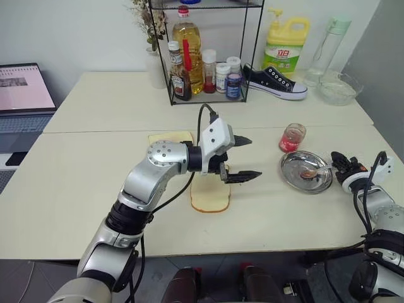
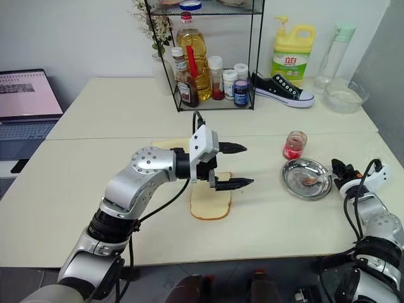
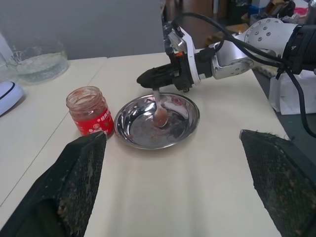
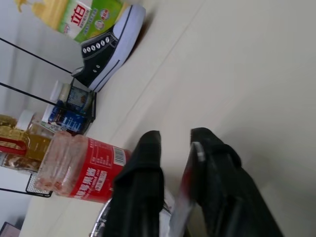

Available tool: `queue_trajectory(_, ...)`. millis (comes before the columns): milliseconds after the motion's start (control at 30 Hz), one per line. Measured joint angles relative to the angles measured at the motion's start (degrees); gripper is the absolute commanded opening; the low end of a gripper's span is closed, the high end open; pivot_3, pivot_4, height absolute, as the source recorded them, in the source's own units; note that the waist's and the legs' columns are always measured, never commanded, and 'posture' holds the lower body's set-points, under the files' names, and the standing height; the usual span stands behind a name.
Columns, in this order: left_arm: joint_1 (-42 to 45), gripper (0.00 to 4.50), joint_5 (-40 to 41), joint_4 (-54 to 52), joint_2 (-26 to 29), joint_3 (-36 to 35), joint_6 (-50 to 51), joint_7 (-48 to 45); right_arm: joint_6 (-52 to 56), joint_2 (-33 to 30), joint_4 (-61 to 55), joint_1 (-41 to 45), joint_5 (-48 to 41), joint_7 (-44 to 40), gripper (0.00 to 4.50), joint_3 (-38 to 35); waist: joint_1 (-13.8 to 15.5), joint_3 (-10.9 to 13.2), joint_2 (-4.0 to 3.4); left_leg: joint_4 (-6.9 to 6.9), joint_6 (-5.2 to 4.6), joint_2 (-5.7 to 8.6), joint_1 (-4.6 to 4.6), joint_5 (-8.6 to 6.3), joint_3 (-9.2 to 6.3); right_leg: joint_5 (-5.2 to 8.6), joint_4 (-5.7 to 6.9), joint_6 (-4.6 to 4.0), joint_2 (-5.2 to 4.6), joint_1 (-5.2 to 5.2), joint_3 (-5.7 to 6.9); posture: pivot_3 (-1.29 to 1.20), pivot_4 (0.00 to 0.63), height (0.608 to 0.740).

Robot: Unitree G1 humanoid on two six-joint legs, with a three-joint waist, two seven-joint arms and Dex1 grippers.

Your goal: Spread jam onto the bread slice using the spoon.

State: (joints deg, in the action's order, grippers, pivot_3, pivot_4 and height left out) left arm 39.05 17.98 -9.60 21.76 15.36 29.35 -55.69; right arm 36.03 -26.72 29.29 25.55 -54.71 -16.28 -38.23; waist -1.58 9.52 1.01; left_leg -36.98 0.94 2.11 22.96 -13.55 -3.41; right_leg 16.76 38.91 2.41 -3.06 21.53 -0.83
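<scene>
At the steel dish (image 1: 287, 169), right gripper (image 3: 157, 79) closes on the spoon (image 3: 160, 109) handle.

The left arm reaches out across the middle of the scene, its forearm bent toward the right. The left gripper (image 1: 243, 159) points right, roughly level, with its two black fingers spread wide and nothing between them. The right arm comes in low at the near right edge. The right gripper (image 3: 148, 79) is closing on the spoon (image 3: 159, 109) handle.
</scene>
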Motion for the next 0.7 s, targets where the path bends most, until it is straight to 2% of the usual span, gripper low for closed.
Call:
queue_trajectory(233,0.02,4.5,0.01,0.2,-0.02,0.0,-0.15,-0.14,-0.05,0.65,-1.09,-0.2,-0.16,0.25,0.03,-1.08,0.09,0.0,0.0,0.0,-0.02,0.01,-0.04,-0.01,-0.01,0.01,-0.02,0.01,-0.01,-0.05,0.0,0.0,0.15,0.74)
queue_trajectory(367,0.44,4.5,0.01,1.14,0.05,-0.08,-0.75,-0.2,2.7,1.6,-8.36,-3.14,-1.5,2.2,0.03,-1.23,0.04,0.03,-0.04,0.02,-0.02,0.02,-0.01,-0.01,0.02,0.01,-0.01,0.02,-0.04,0.0,-0.04,0.0,0.15,0.74)
queue_trajectory(467,1.36,4.5,0.32,2.07,0.3,-1.89,-0.95,0.03,5.74,1.82,-18.07,-3.81,-4.78,5.79,0.03,-1.19,0.02,0.15,-0.26,0.03,-0.02,0.02,0.03,-0.01,0.04,0.02,0.04,0.03,-0.04,0.11,-0.06,0.0,0.15,0.74)
queue_trajectory(567,2.44,4.5,0.49,4.74,0.79,-5.09,-1.38,0.87,7.32,0.22,-27.28,-1.14,-6.83,8.87,0.03,-0.53,-0.26,0.16,-0.32,0.07,-0.03,-0.01,0.02,-0.02,0.08,0.03,0.04,0.05,0.0,0.16,-0.01,0.0,0.15,0.74)
queue_trajectory(700,2.59,4.5,-0.18,7.63,0.07,-5.74,-3.39,1.71,6.63,-1.74,-30.12,5.4,-3.78,10.22,0.03,4.49,-0.18,0.16,-0.31,0.07,-0.03,0.02,0.02,-0.02,0.1,0.04,0.04,0.07,-0.01,0.15,-0.01,0.0,0.15,0.74)
